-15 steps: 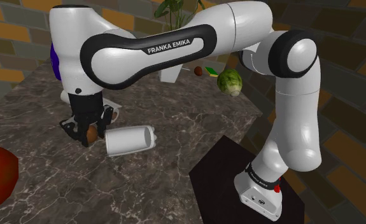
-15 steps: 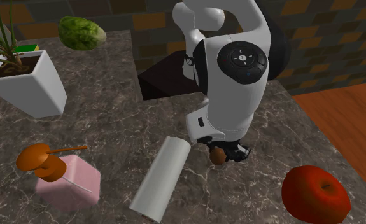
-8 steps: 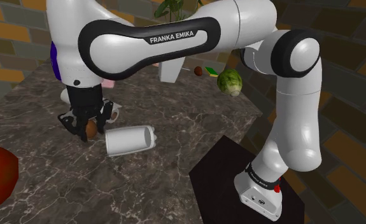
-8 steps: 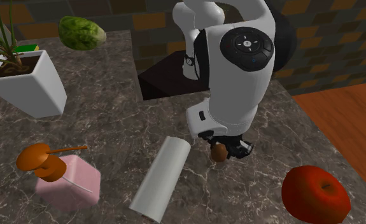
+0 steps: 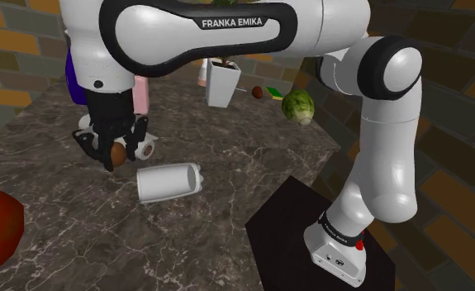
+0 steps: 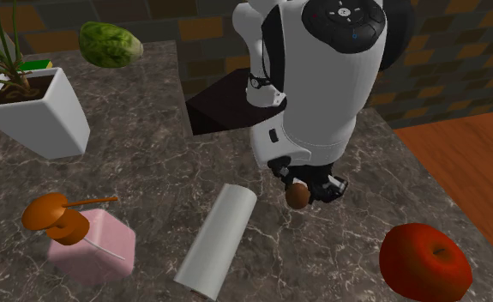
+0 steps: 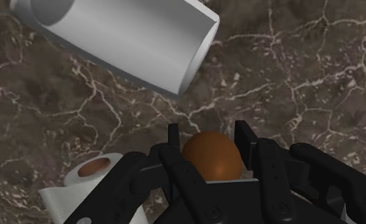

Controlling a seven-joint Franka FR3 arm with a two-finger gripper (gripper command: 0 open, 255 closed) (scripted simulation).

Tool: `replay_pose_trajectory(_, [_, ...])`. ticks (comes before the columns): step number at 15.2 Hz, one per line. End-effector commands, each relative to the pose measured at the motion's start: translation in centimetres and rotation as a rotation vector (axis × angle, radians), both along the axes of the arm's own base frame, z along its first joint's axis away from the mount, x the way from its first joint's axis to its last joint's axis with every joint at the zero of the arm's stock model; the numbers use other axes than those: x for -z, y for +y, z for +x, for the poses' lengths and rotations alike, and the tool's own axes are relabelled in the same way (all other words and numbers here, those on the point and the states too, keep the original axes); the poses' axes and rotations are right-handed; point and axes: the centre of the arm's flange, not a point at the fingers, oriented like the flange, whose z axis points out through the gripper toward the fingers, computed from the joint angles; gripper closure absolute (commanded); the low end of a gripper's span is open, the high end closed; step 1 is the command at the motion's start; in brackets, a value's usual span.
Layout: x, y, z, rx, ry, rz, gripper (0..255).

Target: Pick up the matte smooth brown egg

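The brown egg [image 7: 211, 154] sits clasped between my black fingers, held off the dark marble counter. In the shoulder view my gripper [image 5: 113, 154] hangs shut on the egg [image 5: 116, 154] above the counter, just left of the white cylinder [image 5: 169, 181]. The second exterior view shows the egg [image 6: 298, 195] under the gripper [image 6: 301, 192], to the right of that cylinder [image 6: 218, 240], with a gap between egg and marble.
A white tube lies on its side beside the gripper. A big red apple [image 6: 425, 262] rests near the counter edge. A white roll [image 7: 86, 181] lies under the hand. A white planter [image 6: 33, 113], green vegetable [image 6: 110, 45], pink box [image 6: 93, 245] and orange object [image 6: 54, 214] stand farther off.
The arm has risen, carrying the egg up off the counter. The other objects have stayed where they were.
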Motion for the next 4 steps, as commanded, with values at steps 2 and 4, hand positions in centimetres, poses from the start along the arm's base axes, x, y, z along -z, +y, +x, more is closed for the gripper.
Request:
replay_pose_trajectory(2, [-1.73, 0.14, 0.03, 0.000, 0.000, 0.000, 255])
replay_pose_trajectory(4, [-1.81, 0.14, 0.03, 0.000, 0.000, 0.000, 255])
